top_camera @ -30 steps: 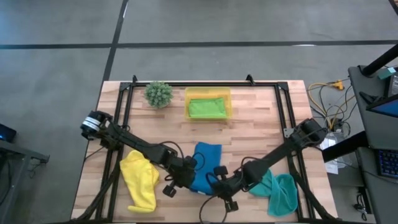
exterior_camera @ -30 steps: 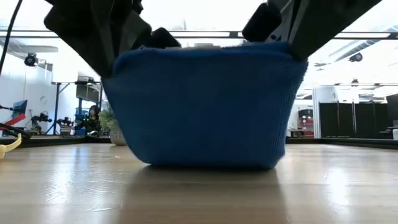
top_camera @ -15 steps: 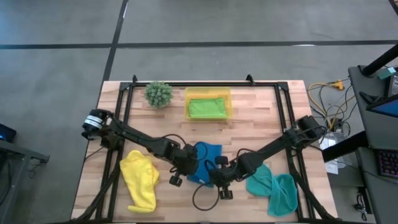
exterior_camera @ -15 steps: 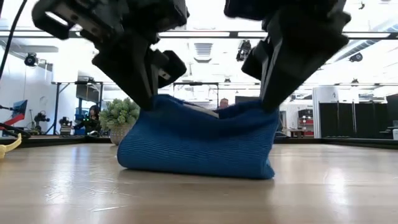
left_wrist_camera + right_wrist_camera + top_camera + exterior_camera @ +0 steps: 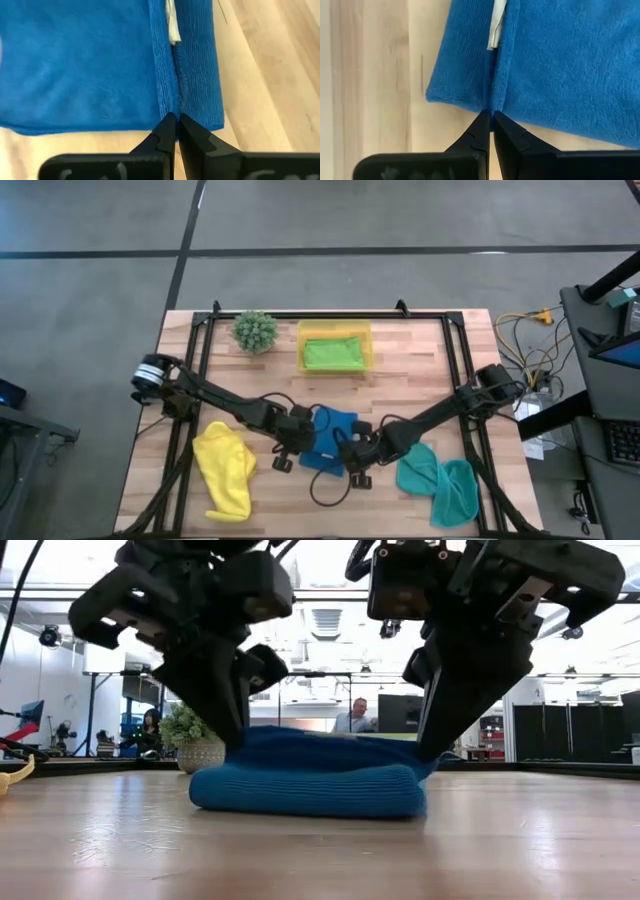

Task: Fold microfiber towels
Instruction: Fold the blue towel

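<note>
Wood planks make up the table [image 5: 420, 375], with a black frame [image 5: 330, 317] along its far and side edges. Nearest the front lie the yellow towel [image 5: 226, 469] at the left, a crumpled strip running near-to-far, and the teal towel [image 5: 440, 483] at the right, bunched in two lumps. Between them, at the table's middle, sits the blue towel [image 5: 330, 438], folded over on itself into a low flat pad; in the low view its rounded fold faces the camera and its long axis runs left to right. The left gripper [image 5: 303, 442] pinches the blue towel's left end, fingers pressed tight together on the doubled edge, as the left wrist view shows [image 5: 176, 125]. The right gripper [image 5: 347, 452] is clamped the same way on the right end [image 5: 490, 120]. A white tag [image 5: 172, 22] sticks out between the layers. Farther back, a tray [image 5: 335, 330] holds the green towel [image 5: 333, 355], folded flat, with a plant [image 5: 255, 330] just left of it. Beyond the table are a grey floor, cables [image 5: 525, 340] at the right, and a bright workshop where a person [image 5: 352, 717] sits.
</note>
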Controlling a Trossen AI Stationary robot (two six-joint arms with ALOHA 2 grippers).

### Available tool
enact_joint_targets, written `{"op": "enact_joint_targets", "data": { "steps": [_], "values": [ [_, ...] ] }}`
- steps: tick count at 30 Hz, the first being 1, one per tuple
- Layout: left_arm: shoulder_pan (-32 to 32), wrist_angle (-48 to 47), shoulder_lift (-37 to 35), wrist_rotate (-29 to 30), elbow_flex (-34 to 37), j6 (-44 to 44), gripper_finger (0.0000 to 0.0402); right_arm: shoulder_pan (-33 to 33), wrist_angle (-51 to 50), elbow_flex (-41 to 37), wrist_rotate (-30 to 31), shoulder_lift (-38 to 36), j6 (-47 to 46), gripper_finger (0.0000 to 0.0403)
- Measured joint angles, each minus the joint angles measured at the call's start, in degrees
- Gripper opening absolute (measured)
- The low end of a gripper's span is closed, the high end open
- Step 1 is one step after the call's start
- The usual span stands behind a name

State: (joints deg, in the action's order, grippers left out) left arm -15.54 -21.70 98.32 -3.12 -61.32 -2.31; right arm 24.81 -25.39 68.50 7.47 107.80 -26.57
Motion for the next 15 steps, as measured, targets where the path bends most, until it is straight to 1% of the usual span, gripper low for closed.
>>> {"op": "enact_joint_targets", "data": {
  "steps": [4, 7, 10, 15],
  "values": [
    [0.96, 0.6, -1.46, 2.99, 0.02, -1.35, 0.0, -0.59, -0.08, -0.48, -0.11, -0.61, 0.02, 0.0013],
    [2.54, 1.08, -1.99, 4.19, 0.22, -1.52, 0.0, -0.93, -0.01, -1.82, 2.22, -2.24, -0.02, 0.0012],
    [4.26, 1.58, -2.03, 4.24, 0.55, -1.52, 0.0, -1.24, 0.08, -3.94, 5.64, -4.82, -0.09, 0.001],
    [6.48, 2.34, -2.03, 5.55, 0.83, -1.61, 0.0, -3.12, 0.57, -8.68, 6.2, -10.14, -0.66, 0.0009]
  ]
}}
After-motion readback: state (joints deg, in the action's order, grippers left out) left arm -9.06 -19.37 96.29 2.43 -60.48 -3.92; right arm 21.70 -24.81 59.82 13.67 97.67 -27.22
